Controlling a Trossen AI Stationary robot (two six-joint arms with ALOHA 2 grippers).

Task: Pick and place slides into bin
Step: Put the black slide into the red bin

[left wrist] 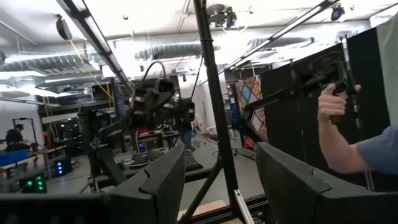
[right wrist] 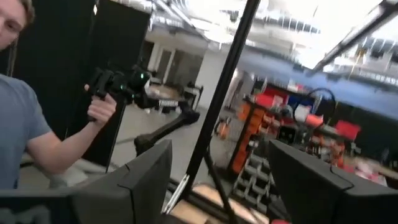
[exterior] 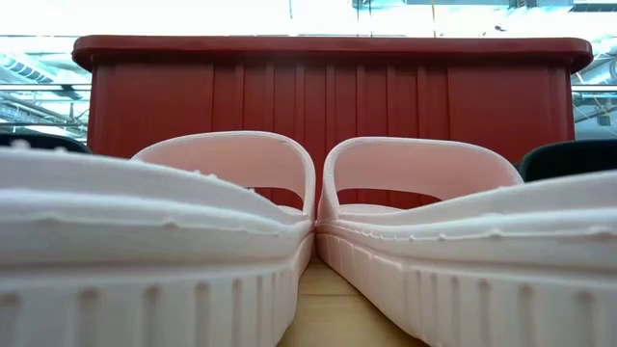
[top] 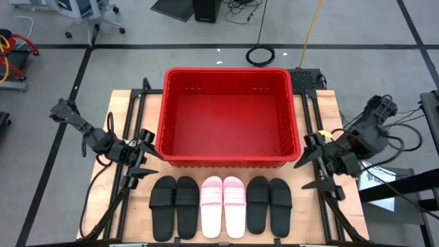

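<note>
- The six slides lie in a tidy row along the near edge of the counter (top: 123, 103): a black pair (top: 175, 206) on the left, a pink pair (top: 222, 204) in the middle, and a second black pair (top: 269, 204) on the right.
- Each slide's long axis runs from the counter's near edge toward the bin (top: 226, 116), with the strap ends facing the bin's near wall; neighbours in the row touch or nearly touch side to side.
- The bin sits just beyond the row — red, ribbed and with nothing showing inside it — so no slide has gone in yet and the task looks to be at its very start.
- The left hand (top: 143, 156) hovers at the bin's near-left corner, its fingers spread and holding nothing; the left black pair lies just beside and a little nearer the counter's front edge.
- The right hand (top: 317, 152) hovers at the bin's near-right corner, likewise spread and empty, with the right black pair a short reach away.
- Judging by the layout, each arm is closest to the black pair on its own side, while the pink pair sits about midway between the two.
- A grip across a slide's width would probably suit, since the long axis points at the bin — a short carry over the rim.
</note>
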